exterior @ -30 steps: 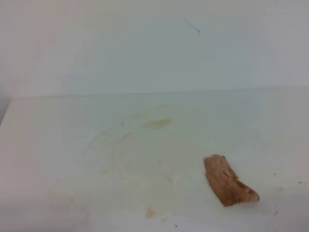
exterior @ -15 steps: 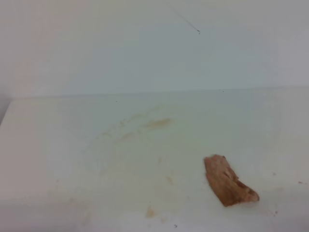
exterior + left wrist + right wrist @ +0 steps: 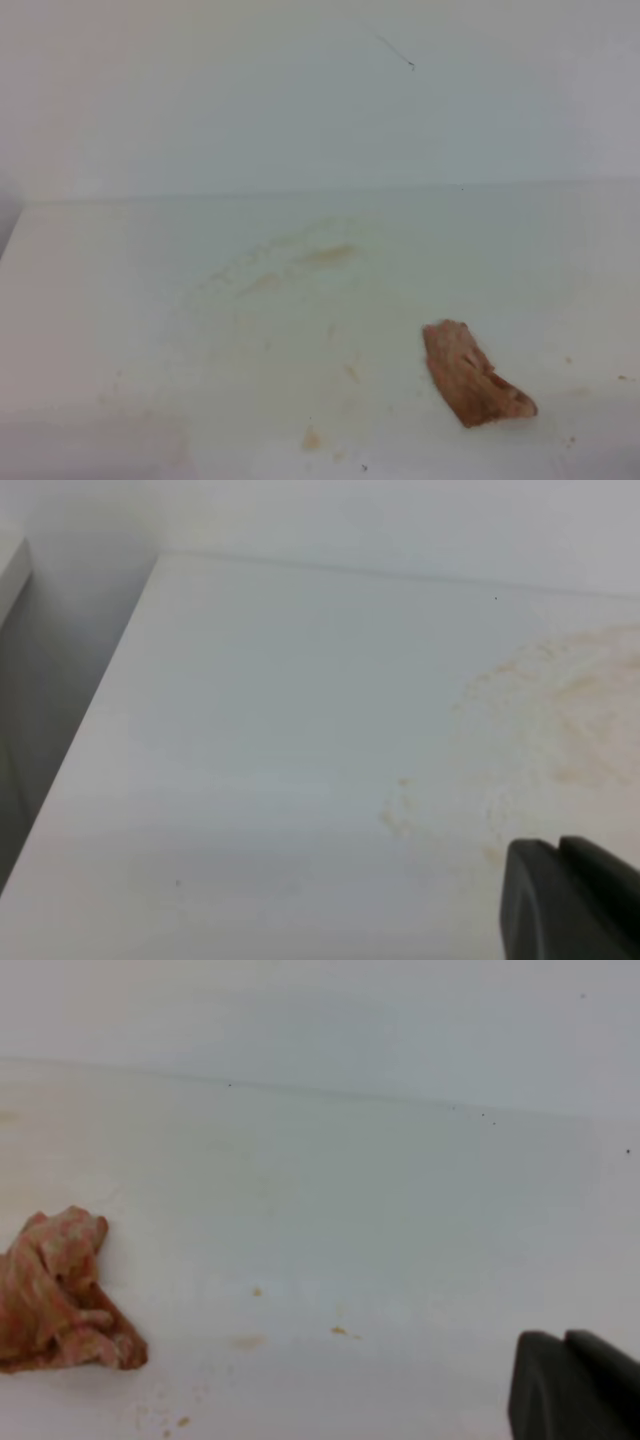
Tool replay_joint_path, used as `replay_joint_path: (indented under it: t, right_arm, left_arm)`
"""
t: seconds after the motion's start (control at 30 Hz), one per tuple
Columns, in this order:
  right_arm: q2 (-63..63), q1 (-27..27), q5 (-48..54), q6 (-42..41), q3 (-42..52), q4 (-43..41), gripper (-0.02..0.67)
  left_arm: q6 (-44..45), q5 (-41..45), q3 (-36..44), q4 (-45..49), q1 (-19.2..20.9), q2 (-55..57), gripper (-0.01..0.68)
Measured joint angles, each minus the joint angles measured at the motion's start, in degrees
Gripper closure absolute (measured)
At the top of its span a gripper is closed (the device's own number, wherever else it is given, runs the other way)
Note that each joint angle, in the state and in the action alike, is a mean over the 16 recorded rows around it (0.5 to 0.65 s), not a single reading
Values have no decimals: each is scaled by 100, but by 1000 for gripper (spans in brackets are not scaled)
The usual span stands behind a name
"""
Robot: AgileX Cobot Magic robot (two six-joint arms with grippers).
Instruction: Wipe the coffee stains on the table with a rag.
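Tabletop (image 3: 560,250) white, broad. Faint tan coffee stains (image 3: 325,255) at centre, only smears. Rag (image 3: 470,375) lies crumpled front right, clear of stains; looks soft, light, limp, so pinch a raised fold. Right hand (image 3: 575,1385) closed, empty. Left hand (image 3: 570,900): opening can't be judged.

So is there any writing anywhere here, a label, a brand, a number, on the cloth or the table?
None: no words, numbers or signs show in any view.
The rag is plain crumpled cloth with no tag showing.
The table carries only faint coffee stains.
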Motion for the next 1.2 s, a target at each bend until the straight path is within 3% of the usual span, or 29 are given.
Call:
replay_joint_path:
  t: [1.2]
  right_arm:
    - [14, 0, 44, 0, 0, 0, 651]
  left_arm:
    - [0, -6, 14, 0, 0, 0, 672]
